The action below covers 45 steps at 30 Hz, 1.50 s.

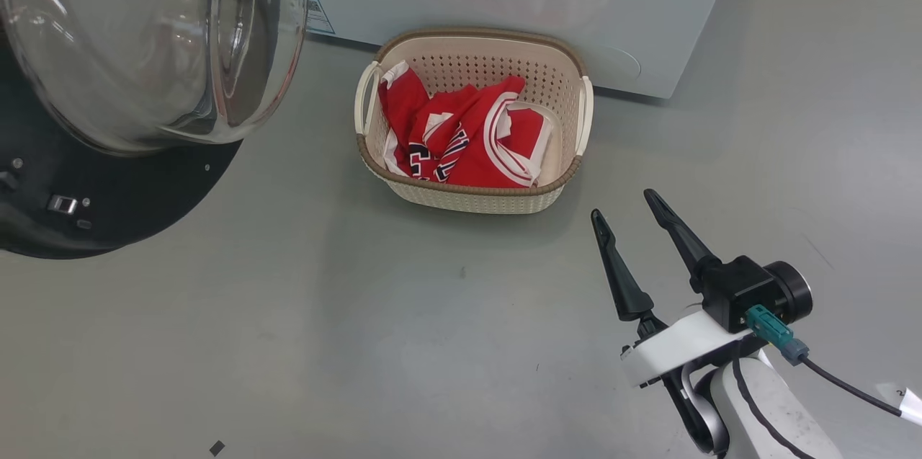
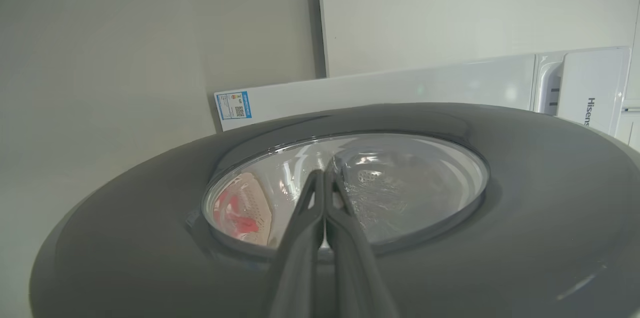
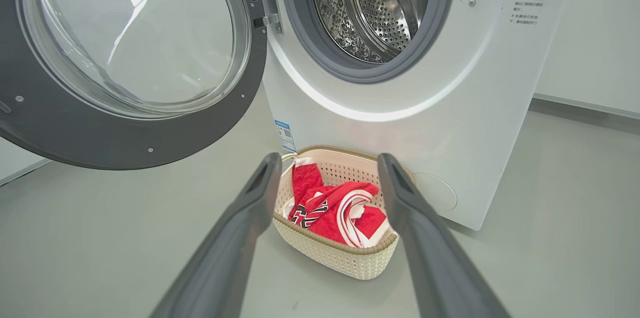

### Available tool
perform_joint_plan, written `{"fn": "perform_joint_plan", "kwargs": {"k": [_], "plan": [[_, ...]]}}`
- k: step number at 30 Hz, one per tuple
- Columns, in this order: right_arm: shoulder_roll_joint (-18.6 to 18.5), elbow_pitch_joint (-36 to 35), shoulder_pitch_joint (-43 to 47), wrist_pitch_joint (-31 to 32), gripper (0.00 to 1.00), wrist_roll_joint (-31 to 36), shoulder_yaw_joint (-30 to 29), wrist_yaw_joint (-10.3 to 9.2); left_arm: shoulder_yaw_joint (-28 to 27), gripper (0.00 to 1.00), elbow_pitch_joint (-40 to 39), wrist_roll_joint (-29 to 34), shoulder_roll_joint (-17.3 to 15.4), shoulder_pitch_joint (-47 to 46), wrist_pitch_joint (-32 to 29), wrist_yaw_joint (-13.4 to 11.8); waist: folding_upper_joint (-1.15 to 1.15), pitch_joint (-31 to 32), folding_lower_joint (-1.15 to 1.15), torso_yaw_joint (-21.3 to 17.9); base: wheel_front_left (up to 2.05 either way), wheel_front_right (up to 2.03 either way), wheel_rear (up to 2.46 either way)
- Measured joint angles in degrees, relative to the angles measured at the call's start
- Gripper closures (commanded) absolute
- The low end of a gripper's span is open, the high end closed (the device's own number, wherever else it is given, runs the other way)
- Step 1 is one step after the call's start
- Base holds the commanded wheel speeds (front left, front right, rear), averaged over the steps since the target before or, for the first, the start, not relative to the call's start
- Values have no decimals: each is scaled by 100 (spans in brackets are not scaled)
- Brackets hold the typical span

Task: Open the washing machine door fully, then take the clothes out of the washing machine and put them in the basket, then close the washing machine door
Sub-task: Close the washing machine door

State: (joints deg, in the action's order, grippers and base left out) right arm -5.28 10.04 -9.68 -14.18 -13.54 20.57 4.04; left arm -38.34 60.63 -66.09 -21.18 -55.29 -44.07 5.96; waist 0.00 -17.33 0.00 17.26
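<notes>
The washing machine (image 3: 425,133) stands with its steel drum (image 3: 370,8) showing no clothes. The washing machine door (image 3: 125,133) hangs swung out to the left, and its bulging window (image 1: 144,48) fills the head view's upper left. On the floor before the machine sits the basket (image 1: 468,203), with the red clothes (image 1: 475,142) inside. My right gripper (image 1: 621,204) hovers open and empty, right of and nearer than the basket (image 3: 340,258). My left gripper (image 2: 327,170) is shut, its tips at the door's outer face (image 2: 500,238); contact is unclear.
Grey floor spreads around the basket, with a small dark scrap (image 1: 217,447) near the bottom edge. A black cable with a teal plug (image 1: 774,329) hangs off my right wrist. A pale wall and skirting (image 3: 585,103) run right of the machine.
</notes>
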Motion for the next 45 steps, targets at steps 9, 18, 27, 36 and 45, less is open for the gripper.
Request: {"fn": "perform_joint_plan", "kwargs": {"k": [9,18,27,36,45], "plan": [[22,32,79,-1,0,-23,-13,0,132,100,-247,-83,287,263,-430,51,0,80,0,30,0,0,0],[27,38,88,-1,0,-46,-19,0,174,100,-602,-149,538,503,-643,91,0,150,0,60,0,0,0],[38,38,119,-1,0,-47,-24,-1,263,100,-998,-334,834,754,-875,92,0,198,0,86,0,0,0],[64,34,172,-1,0,-48,-31,-1,364,100,-1481,-352,1083,1010,-1042,92,0,232,0,108,0,0,0],[77,29,183,-2,0,-56,-43,0,546,100,-1967,-352,1415,1309,-1182,92,0,274,0,126,0,0,0]]}}
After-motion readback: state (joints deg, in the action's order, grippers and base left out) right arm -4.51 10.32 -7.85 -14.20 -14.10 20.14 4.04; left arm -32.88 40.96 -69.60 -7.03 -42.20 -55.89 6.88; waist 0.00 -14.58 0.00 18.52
